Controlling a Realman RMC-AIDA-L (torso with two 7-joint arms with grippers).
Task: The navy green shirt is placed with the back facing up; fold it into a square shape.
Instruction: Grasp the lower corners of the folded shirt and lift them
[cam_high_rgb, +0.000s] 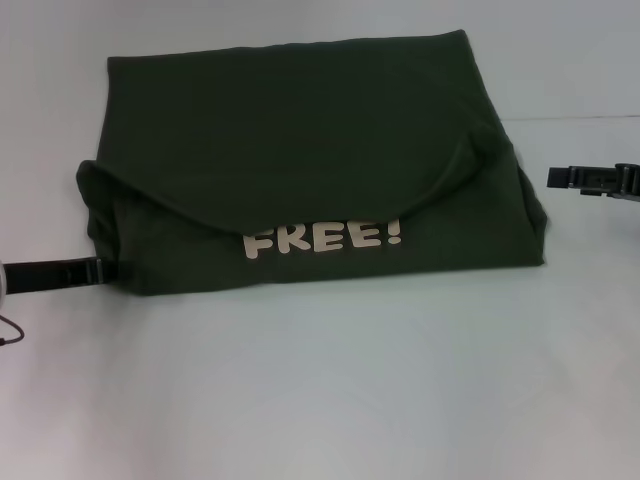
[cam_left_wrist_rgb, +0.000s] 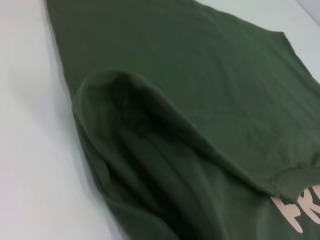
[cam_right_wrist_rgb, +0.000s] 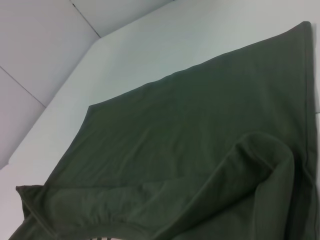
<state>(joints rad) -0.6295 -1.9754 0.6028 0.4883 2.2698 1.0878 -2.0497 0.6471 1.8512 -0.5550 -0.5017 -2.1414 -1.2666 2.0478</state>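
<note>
We judged the navy green shirt (cam_high_rgb: 300, 170), lying mid-table, mostly folded; a loose flap needed flattening. Left gripper (cam_high_rgb: 95, 270) at eight o'clock, right gripper (cam_high_rgb: 560, 178) at three; we couldn't tell their claw widths.

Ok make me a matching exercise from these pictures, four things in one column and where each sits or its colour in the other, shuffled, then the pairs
Things:
1. navy green shirt
2. FREE! lettering
3. left gripper
4. right gripper

Descriptions:
A. cream
B. at the shirt's near left corner
C. off the shirt's right edge, apart from it
D. folded on the white table

Pairs: 1-D, 2-A, 3-B, 4-C
</note>
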